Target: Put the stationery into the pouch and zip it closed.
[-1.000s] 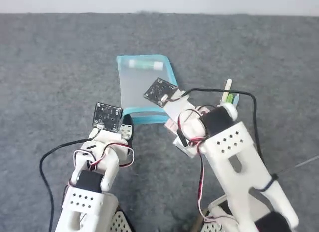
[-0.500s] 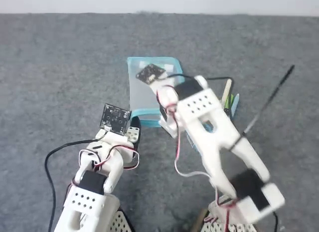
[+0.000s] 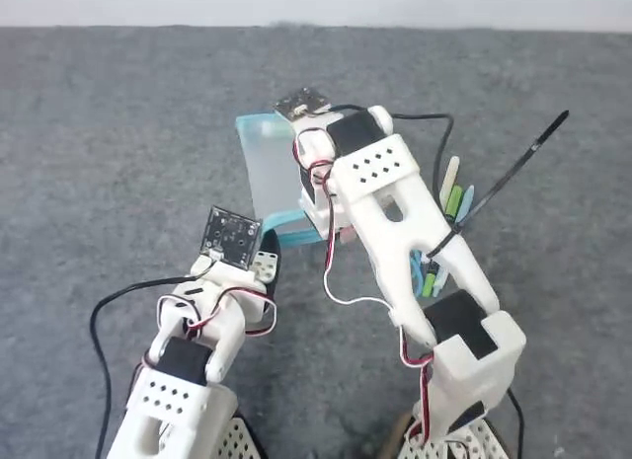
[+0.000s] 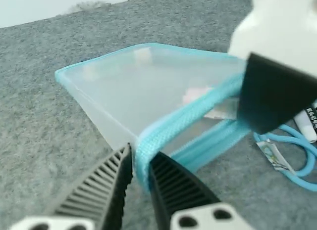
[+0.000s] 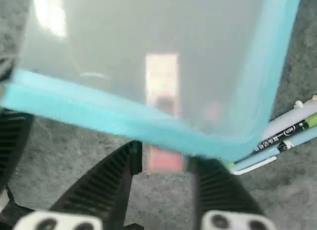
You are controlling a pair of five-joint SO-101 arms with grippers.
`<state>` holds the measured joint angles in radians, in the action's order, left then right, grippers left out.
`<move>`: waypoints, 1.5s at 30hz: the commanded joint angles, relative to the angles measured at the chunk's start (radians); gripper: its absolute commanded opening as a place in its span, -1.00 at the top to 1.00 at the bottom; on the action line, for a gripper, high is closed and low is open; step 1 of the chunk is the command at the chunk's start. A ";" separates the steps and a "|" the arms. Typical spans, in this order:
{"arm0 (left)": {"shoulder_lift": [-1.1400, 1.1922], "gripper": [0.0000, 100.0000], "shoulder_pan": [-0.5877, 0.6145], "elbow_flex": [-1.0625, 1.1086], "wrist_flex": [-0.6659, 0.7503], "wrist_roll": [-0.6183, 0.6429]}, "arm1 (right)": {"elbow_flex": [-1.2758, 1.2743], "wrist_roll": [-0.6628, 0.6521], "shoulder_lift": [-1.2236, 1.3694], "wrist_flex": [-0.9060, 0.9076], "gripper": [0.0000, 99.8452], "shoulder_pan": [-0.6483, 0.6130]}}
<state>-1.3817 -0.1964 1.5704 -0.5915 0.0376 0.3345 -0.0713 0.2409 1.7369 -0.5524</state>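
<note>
Logged the pouch (image 3: 269,168) near the middle of the grey mat (image 3: 118,133), translucent with blue trim, lying at 12 o'clock from the left gripper (image 4: 141,164) in the high view. Found that claw pinched together on the blue zip edge (image 4: 198,116) at the pouch's near corner, the edge lifted a little off the mat. Noted the right gripper (image 5: 164,157) over the pouch, at its 6 o'clock edge, jaws open by a pink item (image 5: 167,163) at the mouth. Traced pink showing through the translucent wall beyond the trim; cannot tell how far in it reaches. Recorded pens (image 3: 453,197), cream, green and blue, on the mat at 3 o'clock from the pouch, just beside it and outside it. Spotted a blue looped item (image 4: 297,156) on the mat near those pens.
</note>
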 commanded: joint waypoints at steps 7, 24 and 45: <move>-0.015 0.98 0.000 -0.010 0.034 -0.011 | 0.129 0.015 -0.036 0.028 0.49 0.024; -0.015 0.98 0.126 -0.010 0.034 -0.011 | -0.364 0.015 -0.308 -0.153 0.49 0.481; -0.015 0.98 0.126 0.002 0.032 -0.011 | -0.982 0.014 -0.306 -0.737 0.63 0.591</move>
<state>-1.3817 -0.0783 1.5888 -0.5884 0.0284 -0.6383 -0.0683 -0.0169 1.0418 0.0276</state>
